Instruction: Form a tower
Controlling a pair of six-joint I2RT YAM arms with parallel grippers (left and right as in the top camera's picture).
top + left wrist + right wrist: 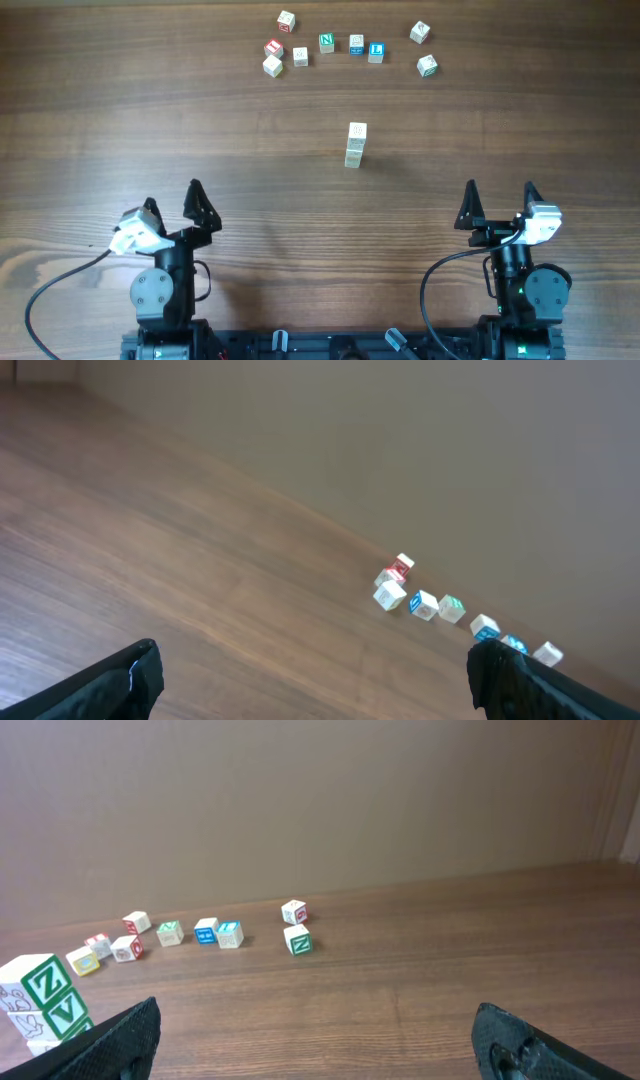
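The tower [356, 145] is a short narrow stack of pale letter cubes standing upright at the table's middle. In the right wrist view the tower [40, 1005] shows at the lower left edge, with green Z and V faces. My left gripper [172, 197] hovers near the front left, open and empty, well short of the tower. My right gripper [500, 190] is open and empty at the front right. The left wrist view shows the left gripper [315, 665] spread wide over bare wood, and the tower is out of that view. The right gripper [315, 1030] is also spread wide.
Several loose letter cubes lie in an arc at the far side: a left cluster [273, 47], a green one [326, 42], two blue ones [376, 52] and two at the right [427, 66]. The same loose cubes [206, 930] line the far wall.
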